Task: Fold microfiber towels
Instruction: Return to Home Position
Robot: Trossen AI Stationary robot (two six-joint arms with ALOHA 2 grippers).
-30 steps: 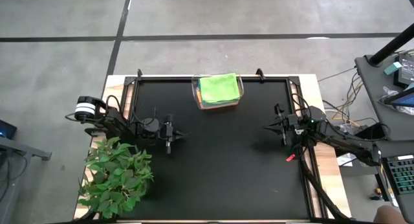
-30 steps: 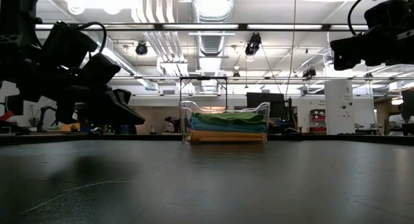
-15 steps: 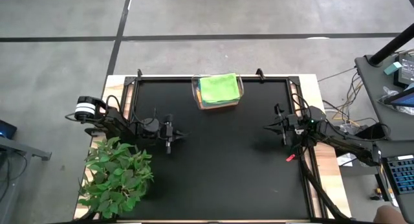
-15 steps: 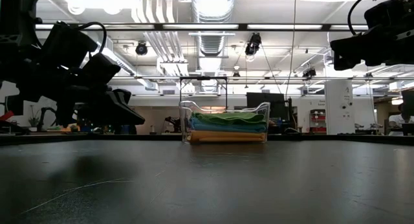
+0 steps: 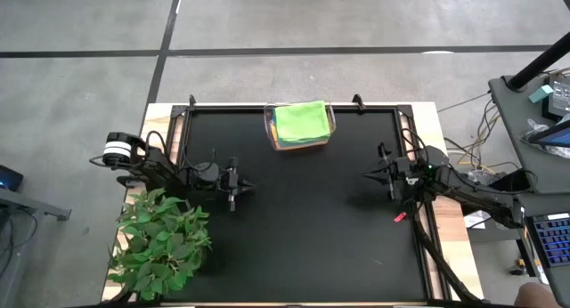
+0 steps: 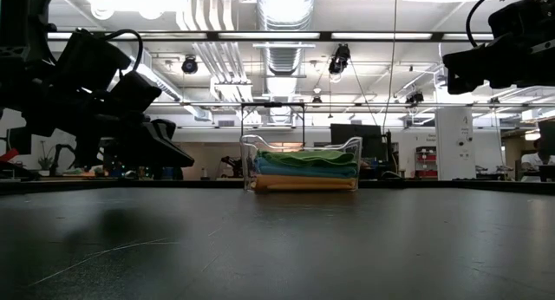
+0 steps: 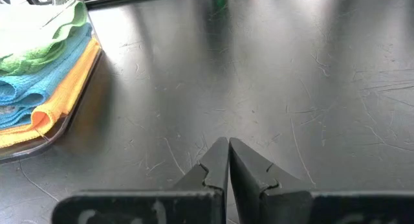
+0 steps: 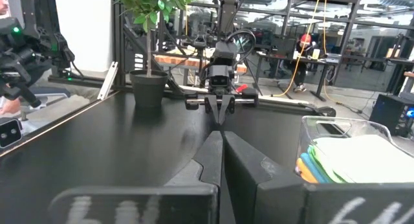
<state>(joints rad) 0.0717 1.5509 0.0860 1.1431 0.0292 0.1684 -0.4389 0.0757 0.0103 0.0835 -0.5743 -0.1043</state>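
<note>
Two grippers hang empty over the black table, the left gripper near its left edge and the right gripper near its right, each with jaws pressed together. The microfiber towels lie stacked in the clear bin at the far edge, lime green on top. To park well, you should draw each arm slowly back to its own side, well apart from the bin, so that nothing nudges the stack.
</note>
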